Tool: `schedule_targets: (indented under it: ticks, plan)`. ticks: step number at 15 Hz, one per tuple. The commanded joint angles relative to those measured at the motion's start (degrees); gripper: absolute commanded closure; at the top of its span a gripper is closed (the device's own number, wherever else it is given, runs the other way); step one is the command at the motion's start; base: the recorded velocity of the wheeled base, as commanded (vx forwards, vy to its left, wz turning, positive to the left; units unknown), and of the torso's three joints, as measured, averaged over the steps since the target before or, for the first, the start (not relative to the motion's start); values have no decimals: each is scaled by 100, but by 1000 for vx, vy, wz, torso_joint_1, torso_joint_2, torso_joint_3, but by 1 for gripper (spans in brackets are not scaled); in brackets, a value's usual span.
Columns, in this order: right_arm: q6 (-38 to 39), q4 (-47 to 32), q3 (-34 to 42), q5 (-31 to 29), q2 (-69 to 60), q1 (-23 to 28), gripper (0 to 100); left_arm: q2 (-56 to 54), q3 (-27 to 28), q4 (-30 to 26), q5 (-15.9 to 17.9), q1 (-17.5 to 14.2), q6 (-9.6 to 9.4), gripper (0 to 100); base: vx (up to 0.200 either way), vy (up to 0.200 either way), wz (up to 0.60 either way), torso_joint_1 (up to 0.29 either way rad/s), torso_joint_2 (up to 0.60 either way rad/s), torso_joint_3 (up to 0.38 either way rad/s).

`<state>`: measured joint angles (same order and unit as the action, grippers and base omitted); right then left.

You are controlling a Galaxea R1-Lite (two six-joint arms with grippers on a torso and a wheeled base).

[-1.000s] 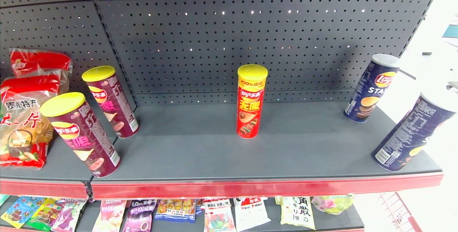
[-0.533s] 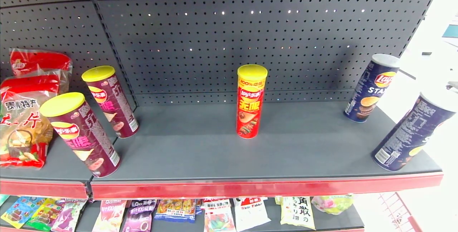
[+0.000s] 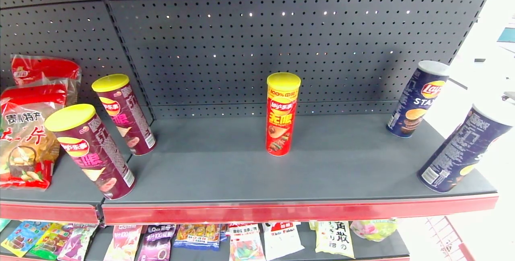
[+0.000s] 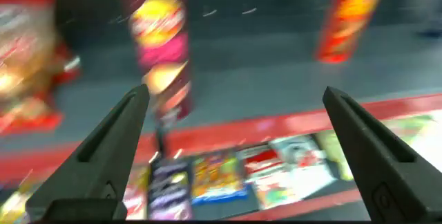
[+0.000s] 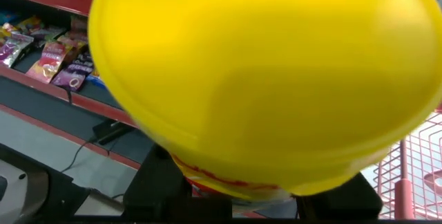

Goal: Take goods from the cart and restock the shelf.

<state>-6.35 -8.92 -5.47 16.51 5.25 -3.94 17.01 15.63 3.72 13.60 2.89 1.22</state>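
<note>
left end effector (image 4: 235,91) spread before shelf (image 4: 262,79), right end effector (image 5: 252,193) gripping can (image 5: 262,79)

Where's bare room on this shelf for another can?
Bare grey shelf lies between the maroon yellow-lidded cans and the red yellow-lidded can, and from it to the navy cans. The left end, by the red snack bags, is crowded.

Chinese characters with a round logo marked the red can (image 3: 283,114), the near purple can (image 3: 91,152) and the far purple can (image 3: 124,114), Latin letters the far blue can (image 3: 417,99), and characters the left bag (image 3: 26,132) and the white packet (image 3: 334,239) below.
</note>
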Motion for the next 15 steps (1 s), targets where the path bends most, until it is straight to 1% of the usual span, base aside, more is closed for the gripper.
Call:
schedule_targets:
  ticks: [1, 2, 3, 4, 5, 6, 7, 8, 9, 10, 11, 12, 13, 14, 15]
  plan:
    - [-15, -4, 2, -16, 11, -2, 100, 998, 274, 59, 846, 309, -298, 0, 0, 0, 0, 0, 0, 0]
    - [-15, -4, 2, -51, 11, -2, 100, 1314, 371, 112, 1250, 361, -324, 0, 0, 0, 0, 0, 0, 0]
    - [-6, -4, 2, -69, 11, -2, 100, 1428, 459, 112, 1338, 361, -342, 0, 0, 0, 0, 0, 0, 0]
    - [-6, -4, -6, -104, 11, -2, 100, 2052, 801, 147, 1557, 379, -491, 0, 0, 0, 0, 0, 0, 0]
    - [-15, -4, -6, -113, 11, -2, 100, 2325, 951, 217, 1689, 388, -553, 0, 0, 0, 0, 0, 0, 0]
    - [-15, -4, -6, -104, 11, -2, 100, 2852, 1100, 463, 1962, 485, -667, 0, 0, 0, 0, 0, 0, 0]
    - [-15, -4, -6, -113, 11, -2, 100, 3081, 1144, 604, 2015, 555, -728, 0, 0, 0, 0, 0, 0, 0]
    - [-15, -4, -6, -104, 11, -2, 100, 3617, 1223, 999, 2041, 827, -913, 0, 0, 0, 0, 0, 0, 0]
    - [-15, -4, -6, -104, 11, -2, 100, 4100, 1346, 1316, 2041, 1100, -983, 0, 0, 0, 0, 0, 0, 0]
    - [-15, -4, -6, -104, 11, -2, 100, 4751, 1575, 1702, 2006, 1478, -983, 0, 0, 0, 0, 0, 0, 0]
    - [-15, -4, -6, -104, 11, -2, 100, 5146, 1724, 1905, 1988, 1636, -983, 0, 0, 0, 0, 0, 0, 0]
    - [-15, -4, -6, -104, 11, -2, 100, 5550, 1865, 2107, 1988, 1706, -1001, 0, 0, 0, 0, 0, 0, 0]
    - [-15, -4, -6, -104, 11, -2, 100, 5955, 2006, 2274, 1979, 1724, -1071, 0, 0, 0, 0, 0, 0, 0]
    - [2, -4, -6, -104, 11, -2, 100, 6631, 2260, 2590, 1909, 1724, -1308, 0, 0, 0, 0, 0, 0, 0]
    - [11, -4, -6, -104, 11, -2, 100, 6913, 2392, 2757, 1839, 1724, -1352, 0, 0, 0, 0, 0, 0, 0]
